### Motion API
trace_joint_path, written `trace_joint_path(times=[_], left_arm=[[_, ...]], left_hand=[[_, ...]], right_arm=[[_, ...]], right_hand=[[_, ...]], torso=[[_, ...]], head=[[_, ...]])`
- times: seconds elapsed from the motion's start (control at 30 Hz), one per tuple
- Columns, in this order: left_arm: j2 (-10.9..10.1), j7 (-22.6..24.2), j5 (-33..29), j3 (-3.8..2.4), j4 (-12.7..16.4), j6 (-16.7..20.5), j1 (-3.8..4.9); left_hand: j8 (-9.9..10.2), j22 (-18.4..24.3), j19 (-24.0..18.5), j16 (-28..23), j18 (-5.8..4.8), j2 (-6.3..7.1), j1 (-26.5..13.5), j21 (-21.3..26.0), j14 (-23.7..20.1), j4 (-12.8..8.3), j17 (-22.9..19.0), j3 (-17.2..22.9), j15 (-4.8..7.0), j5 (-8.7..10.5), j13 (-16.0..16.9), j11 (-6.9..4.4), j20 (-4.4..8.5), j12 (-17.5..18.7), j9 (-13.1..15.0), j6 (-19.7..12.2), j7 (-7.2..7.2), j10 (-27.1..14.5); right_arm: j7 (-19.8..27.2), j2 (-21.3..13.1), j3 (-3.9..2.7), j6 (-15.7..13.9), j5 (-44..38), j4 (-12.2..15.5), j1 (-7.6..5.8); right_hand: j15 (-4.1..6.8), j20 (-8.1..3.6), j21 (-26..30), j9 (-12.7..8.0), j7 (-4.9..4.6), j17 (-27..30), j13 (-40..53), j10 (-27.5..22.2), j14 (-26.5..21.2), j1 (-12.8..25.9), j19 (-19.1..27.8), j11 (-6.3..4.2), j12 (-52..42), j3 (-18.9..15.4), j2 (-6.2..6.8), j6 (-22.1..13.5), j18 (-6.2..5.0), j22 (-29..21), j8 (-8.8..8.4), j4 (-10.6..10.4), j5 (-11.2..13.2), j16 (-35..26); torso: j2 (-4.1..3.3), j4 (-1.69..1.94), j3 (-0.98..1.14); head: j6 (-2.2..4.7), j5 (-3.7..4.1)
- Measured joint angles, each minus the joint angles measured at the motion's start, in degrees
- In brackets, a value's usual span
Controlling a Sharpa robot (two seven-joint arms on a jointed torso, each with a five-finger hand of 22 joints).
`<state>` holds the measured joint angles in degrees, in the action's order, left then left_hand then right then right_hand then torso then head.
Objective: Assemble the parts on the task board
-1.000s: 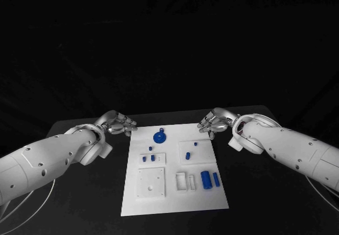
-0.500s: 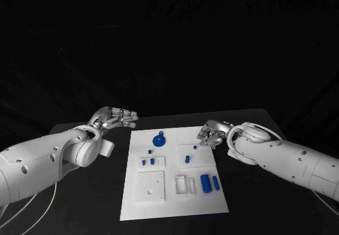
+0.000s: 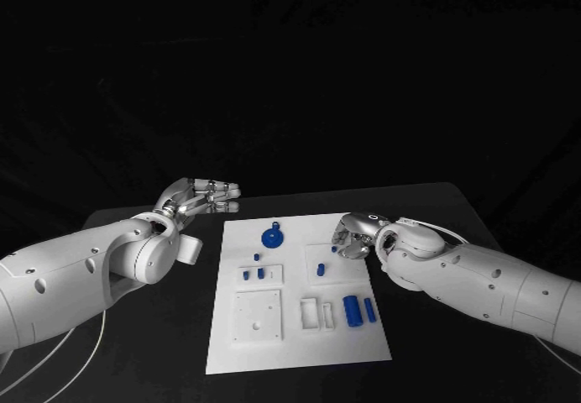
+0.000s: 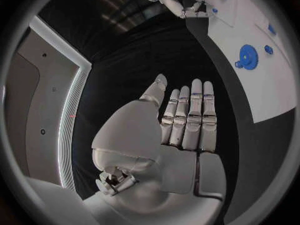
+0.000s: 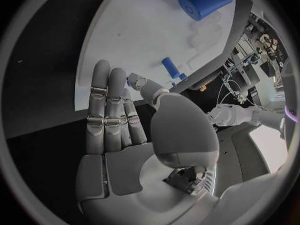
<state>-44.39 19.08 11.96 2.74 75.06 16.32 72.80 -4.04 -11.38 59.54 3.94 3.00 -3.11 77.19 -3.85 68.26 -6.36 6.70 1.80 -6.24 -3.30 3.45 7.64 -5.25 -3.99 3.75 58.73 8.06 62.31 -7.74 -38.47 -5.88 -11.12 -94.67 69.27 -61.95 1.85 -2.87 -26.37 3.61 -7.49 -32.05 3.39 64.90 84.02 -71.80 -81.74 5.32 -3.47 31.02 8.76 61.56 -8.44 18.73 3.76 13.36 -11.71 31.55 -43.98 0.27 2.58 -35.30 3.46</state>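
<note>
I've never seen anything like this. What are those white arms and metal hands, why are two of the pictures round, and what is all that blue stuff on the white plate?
It is a robot with two white arms, each ending in a silver hand. One picture looks down from a camera on its head: the left hand hovers off the far left corner of the white task board, the right hand is over its right edge. The round pictures come from fisheye cameras at each wrist, looking along that hand's palm and fingers. On the board lie small blue parts to be assembled: a blue gear, little pegs and a bigger blue cylinder. Neither hand holds anything; the fingers are stretched out and empty.
</note>
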Motion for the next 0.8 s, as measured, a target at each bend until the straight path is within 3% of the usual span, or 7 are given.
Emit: trace_joint_path(times=[0.13, 0.43, 0.8], left_arm=[[0.1, 0.0, -0.4, 0.00, 0.0, 0.4, 0.00], [0.1, 0.0, -0.8, 0.00, -0.1, 1.4, 0.01], [0.0, -0.2, -0.9, 0.00, -0.2, 1.6, 0.01]], left_hand=[[0.0, 2.2, 0.5, 0.0, 0.00, -0.18, 0.2, 0.0, 0.0, 0.0, 0.0, -0.3, -0.04, 0.00, 0.0, 0.48, -0.06, 0.0, 0.0, -0.7, 0.48, -0.5], [0.0, 3.6, 0.6, 0.0, 0.01, -0.18, 0.2, -0.2, -0.2, 0.0, 0.0, -0.3, -0.22, 0.00, 0.0, 0.47, -0.20, 0.0, 0.0, -0.7, 0.48, -0.9], [0.0, 3.9, 0.7, 0.0, 0.02, -0.18, 0.2, -0.2, -0.2, 0.0, 0.0, -0.3, -0.22, 0.00, 0.0, 0.58, -0.27, 0.0, 0.0, -1.2, 0.64, -1.0]], right_arm=[[-0.3, 0.6, 0.14, -0.5, -0.9, -0.3, 0.22], [-0.6, 1.7, 0.41, -1.2, -2.1, -0.3, 0.41], [-0.9, 2.0, 0.51, -1.2, -2.8, -0.7, 0.40]], right_hand=[[0.00, 0.10, -0.4, 0.0, 0.17, -0.4, 0.0, 0.8, 0.0, 0.0, 0.3, -0.33, 0.0, 1.2, 0.00, 0.5, 0.02, 0.8, 0.00, -0.2, 0.0, 0.0], [0.01, -0.09, -3.4, 0.0, 0.52, -2.4, 0.0, 2.2, 0.0, 0.4, 1.3, -0.75, 0.0, 4.3, 0.45, 1.8, 0.09, 4.3, 0.00, 0.2, 0.0, 2.7], [0.10, -0.62, -5.7, 0.0, 1.05, -4.2, -0.1, 5.1, -0.1, 0.3, 1.8, -1.53, 0.2, 4.6, 0.30, 4.0, 0.50, 7.5, 0.00, 0.5, 0.0, 6.5]], torso=[[0.01, 0.02, 0.03], [0.03, 0.02, 0.02], [0.06, 0.03, -0.02]], head=[[-0.22, 0.08], [-0.54, 0.16], [-0.68, 0.12]])
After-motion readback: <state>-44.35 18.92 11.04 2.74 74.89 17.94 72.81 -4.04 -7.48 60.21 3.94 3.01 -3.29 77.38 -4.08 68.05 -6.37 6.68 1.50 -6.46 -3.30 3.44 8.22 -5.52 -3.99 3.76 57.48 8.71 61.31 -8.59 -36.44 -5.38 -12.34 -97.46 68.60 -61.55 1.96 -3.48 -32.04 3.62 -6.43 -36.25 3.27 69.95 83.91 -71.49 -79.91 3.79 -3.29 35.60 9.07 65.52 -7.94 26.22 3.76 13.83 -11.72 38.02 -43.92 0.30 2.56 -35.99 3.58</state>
